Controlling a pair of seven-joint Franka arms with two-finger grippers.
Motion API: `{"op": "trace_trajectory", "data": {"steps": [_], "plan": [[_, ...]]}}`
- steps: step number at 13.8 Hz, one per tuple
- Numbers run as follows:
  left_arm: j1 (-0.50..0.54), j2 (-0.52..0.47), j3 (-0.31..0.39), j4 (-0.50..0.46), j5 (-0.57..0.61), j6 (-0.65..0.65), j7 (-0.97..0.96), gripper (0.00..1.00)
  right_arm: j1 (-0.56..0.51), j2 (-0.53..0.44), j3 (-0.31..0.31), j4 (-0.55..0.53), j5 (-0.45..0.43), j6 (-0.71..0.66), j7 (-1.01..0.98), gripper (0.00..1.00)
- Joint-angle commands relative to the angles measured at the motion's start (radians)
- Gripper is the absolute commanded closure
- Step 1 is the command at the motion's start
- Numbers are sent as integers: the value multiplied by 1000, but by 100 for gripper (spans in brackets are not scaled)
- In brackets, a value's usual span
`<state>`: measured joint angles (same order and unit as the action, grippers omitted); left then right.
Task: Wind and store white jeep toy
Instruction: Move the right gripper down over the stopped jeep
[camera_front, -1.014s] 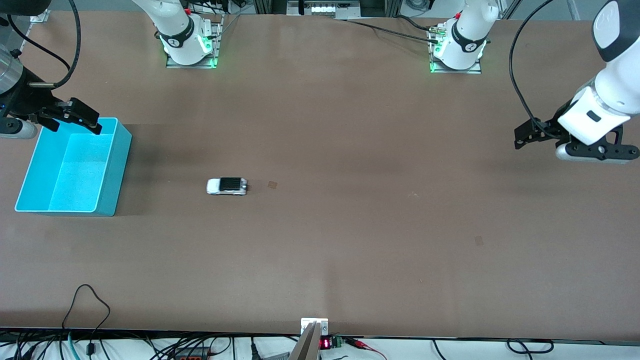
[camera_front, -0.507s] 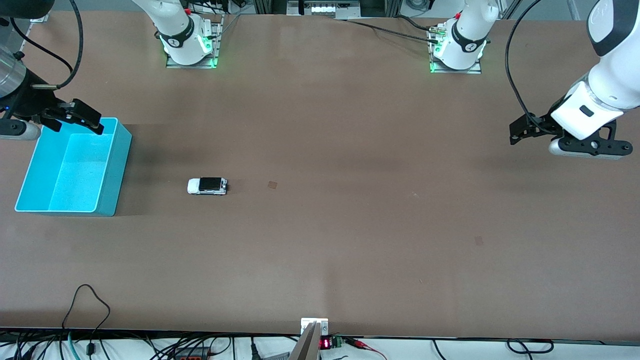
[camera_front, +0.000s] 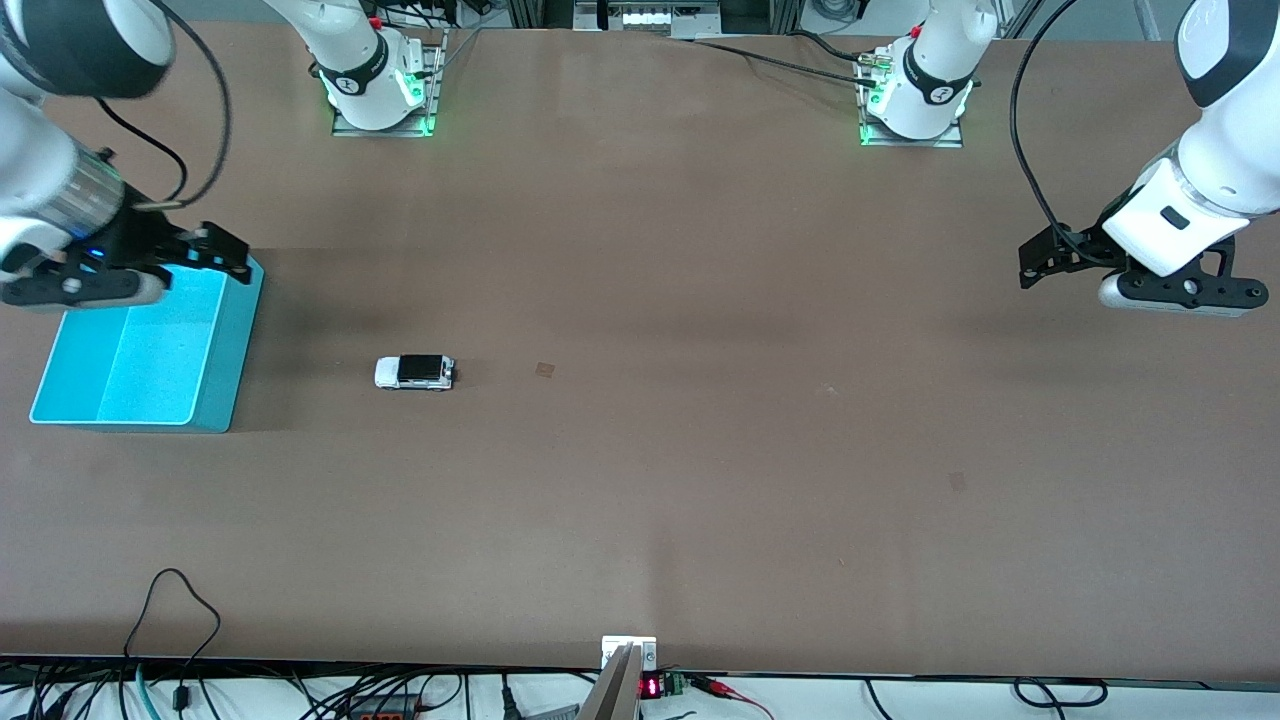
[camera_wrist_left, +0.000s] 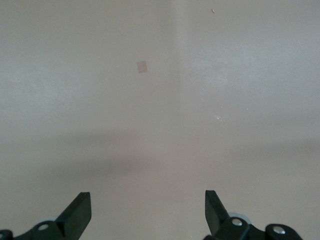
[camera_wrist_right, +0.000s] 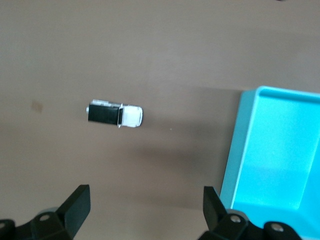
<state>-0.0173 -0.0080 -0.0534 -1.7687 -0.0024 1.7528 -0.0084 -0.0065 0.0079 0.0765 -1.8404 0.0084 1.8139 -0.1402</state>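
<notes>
Brown matte desk (camera_front: 700, 480). White jeep toy (camera_front: 414, 372), boxy with black roof, near glossy blue rectangular bin (camera_front: 225, 370). Right pincer (camera_front: 190, 255) apart over bin rim; left pincer (camera_front: 1045, 262) apart, waiting over desk.

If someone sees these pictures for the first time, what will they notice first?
The bright blue bin at the right arm's end of the table stands out, with the right end effector open over its rim. Beside the bin, the tiny white jeep sits alone on the brown table.
</notes>
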Motion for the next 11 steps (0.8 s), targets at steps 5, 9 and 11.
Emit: {"op": "trace_trajectory", "data": {"steps": [5,9,11], "plan": [[-7,-9,0,8,-4,-19,-10,0,115,70,3,-133,18,161,-476,0],[-7,3,0,11,-4,-12,-10,0,155,136,5,-298,18,480,-777,0],[-7,3,0,17,-2,-12,-10,0,183,194,5,-303,18,541,-849,0]]}}
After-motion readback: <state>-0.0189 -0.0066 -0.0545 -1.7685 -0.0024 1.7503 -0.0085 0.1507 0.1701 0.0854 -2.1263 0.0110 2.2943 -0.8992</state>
